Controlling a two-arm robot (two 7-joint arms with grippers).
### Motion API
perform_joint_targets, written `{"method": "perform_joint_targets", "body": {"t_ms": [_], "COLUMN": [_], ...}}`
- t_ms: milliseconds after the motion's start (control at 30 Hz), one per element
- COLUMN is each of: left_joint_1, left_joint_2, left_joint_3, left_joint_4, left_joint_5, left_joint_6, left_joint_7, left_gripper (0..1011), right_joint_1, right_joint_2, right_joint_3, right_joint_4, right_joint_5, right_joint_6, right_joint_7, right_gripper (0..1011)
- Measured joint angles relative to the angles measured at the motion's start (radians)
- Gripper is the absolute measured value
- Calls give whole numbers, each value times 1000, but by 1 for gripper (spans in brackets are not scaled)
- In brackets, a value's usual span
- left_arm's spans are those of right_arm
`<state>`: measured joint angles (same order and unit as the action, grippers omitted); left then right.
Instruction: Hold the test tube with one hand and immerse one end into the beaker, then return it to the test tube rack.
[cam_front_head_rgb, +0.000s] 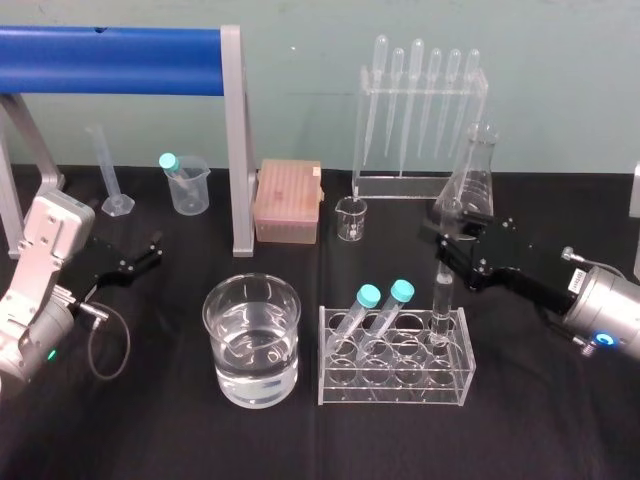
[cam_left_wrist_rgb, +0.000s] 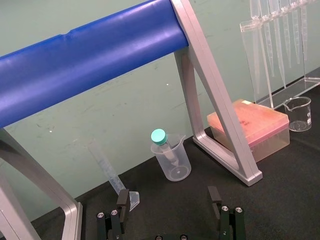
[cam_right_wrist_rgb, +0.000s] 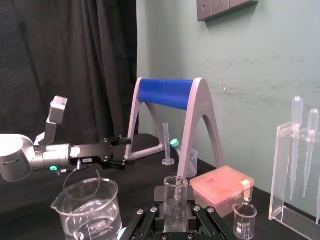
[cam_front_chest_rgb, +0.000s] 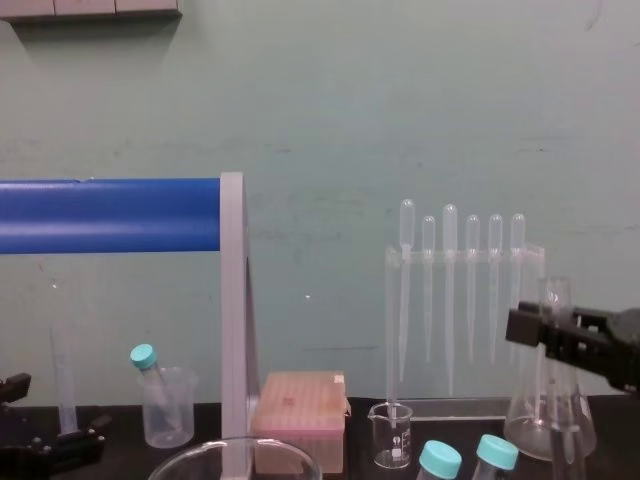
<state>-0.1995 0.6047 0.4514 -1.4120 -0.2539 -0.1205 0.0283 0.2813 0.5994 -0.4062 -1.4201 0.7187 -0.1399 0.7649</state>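
Observation:
The test tube (cam_front_head_rgb: 441, 298) stands upright with its lower end in the back right slot of the clear test tube rack (cam_front_head_rgb: 398, 397). My right gripper (cam_front_head_rgb: 452, 238) is shut on the tube near its upper end. In the right wrist view the test tube (cam_right_wrist_rgb: 176, 196) sits between the fingers of the right gripper (cam_right_wrist_rgb: 175, 216). The beaker (cam_front_head_rgb: 252, 340), wide and holding water, stands left of the rack, also seen as the beaker (cam_right_wrist_rgb: 89, 211). My left gripper (cam_front_head_rgb: 138, 263) rests open at the far left, its fingers apart around nothing in the left gripper (cam_left_wrist_rgb: 169, 199) view.
Two teal-capped tubes (cam_front_head_rgb: 385, 305) lean in the rack. Behind stand a conical flask (cam_front_head_rgb: 470, 185), a pipette stand (cam_front_head_rgb: 420, 120), a tiny glass beaker (cam_front_head_rgb: 351, 218), a pink tip box (cam_front_head_rgb: 288, 202), a plastic beaker (cam_front_head_rgb: 187, 185) and a blue roller frame (cam_front_head_rgb: 235, 140).

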Motion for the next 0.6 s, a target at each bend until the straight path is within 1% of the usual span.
{"method": "perform_joint_targets", "body": {"t_ms": [400, 600], "left_joint_1": [0, 0], "left_joint_2": [0, 0], "left_joint_3": [0, 0], "left_joint_4": [0, 0], "left_joint_5": [0, 0], "left_joint_6": [0, 0], "left_joint_7": [0, 0], "left_gripper": [1000, 1000], "right_joint_1": [20, 24], "right_joint_2": [-27, -32], "right_joint_3": [-19, -23], "right_joint_4": [71, 83], "right_joint_5": [-18, -25], "right_joint_6": [-7, -6], "right_joint_7": [17, 17], "right_gripper": [230, 231]}}
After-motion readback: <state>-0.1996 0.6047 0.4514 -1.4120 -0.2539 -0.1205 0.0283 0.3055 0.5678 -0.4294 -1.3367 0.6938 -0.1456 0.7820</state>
